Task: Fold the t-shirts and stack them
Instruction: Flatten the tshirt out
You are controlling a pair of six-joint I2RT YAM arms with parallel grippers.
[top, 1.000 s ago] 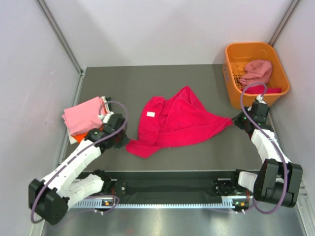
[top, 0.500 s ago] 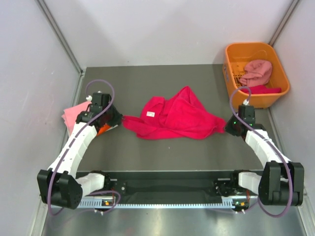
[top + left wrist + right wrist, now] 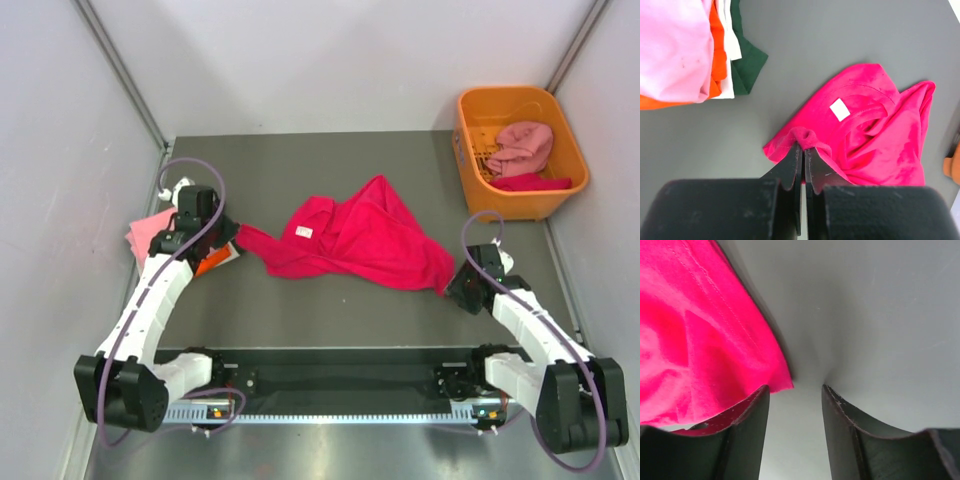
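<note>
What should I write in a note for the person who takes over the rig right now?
Left gripper: shut on a corner of the crimson t-shirt.
Right gripper: open, the shirt's far edge beside one finger, not held.
Crimson t-shirt: crumpled mid-table, unfolded.
Done: folded stack at the left, light pink on top.
Left to do: fold and stack the crimson one, then the shirts in the orange basket.
</note>
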